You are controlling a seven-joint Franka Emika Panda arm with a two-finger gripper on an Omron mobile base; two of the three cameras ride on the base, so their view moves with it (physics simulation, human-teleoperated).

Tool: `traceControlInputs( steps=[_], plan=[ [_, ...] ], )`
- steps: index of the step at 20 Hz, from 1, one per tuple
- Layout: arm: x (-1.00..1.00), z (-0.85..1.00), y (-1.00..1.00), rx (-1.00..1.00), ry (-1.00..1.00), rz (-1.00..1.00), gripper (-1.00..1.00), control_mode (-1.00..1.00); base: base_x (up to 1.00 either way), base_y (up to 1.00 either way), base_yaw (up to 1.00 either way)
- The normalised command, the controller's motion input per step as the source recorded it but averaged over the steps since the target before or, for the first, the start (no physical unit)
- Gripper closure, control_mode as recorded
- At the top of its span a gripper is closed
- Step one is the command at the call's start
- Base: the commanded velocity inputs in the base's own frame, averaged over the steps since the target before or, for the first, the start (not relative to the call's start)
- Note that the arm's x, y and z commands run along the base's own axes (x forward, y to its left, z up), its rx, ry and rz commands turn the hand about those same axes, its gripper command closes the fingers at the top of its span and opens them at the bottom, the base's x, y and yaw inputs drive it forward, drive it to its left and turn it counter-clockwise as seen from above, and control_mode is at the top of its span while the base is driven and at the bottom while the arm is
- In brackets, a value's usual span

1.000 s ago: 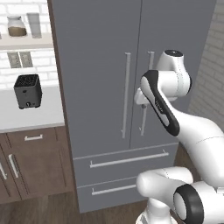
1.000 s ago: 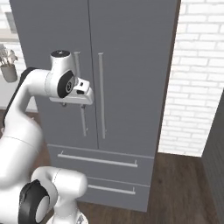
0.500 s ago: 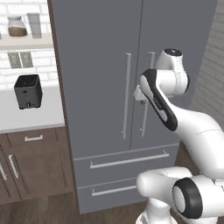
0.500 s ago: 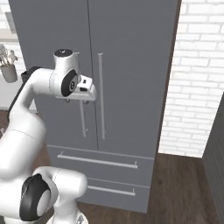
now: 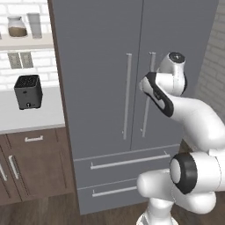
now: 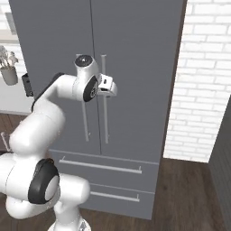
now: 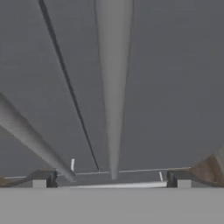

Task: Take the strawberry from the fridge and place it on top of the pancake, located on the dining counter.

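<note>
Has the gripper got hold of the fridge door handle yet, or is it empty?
Empty. The gripper is open, its fingertips standing either side of the right door handle of the fridge, not closed on it.

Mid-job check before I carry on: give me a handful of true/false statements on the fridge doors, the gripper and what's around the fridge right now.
1. Both upper doors of the fridge are shut. True.
2. The gripper is clamped on the strawberry. False: its jaws stand open and empty, facing the right door's handle.
3. The hand is at the right door's handle, not the left door's handle. True.
4. The toaster sits on the counter to the right of the fridge. False: it sits on the counter left of the fridge; a white brick wall is on the right.
5. A lower drawer is pulled out. False: both lower drawers are closed.
</note>
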Motion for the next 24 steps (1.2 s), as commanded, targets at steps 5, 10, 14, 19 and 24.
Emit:
traceControlInputs(
  steps=[5, 10, 14, 19, 24],
  plan=[
    [0.94, 0.00, -0.21, 0.00, 0.00, -0.01, -1.00, -1.00, 0.00, 0.00, 0.00],
    [0.68, 0.00, -0.04, 0.00, 0.00, 0.00, -1.00, -1.00, 0.00, 0.00, 0.00],
    [0.34, 0.00, 0.00, 0.00, -0.05, -0.01, -1.00, -1.00, 0.00, 0.00, 0.00],
    [0.32, -0.01, 0.00, 0.00, -0.19, -0.01, -1.00, -1.00, 0.00, 0.00, 0.00],
    [0.02, 0.00, 0.00, 0.00, -0.32, 0.00, -1.00, -1.00, 0.00, 0.00, 0.00]
  ],
)
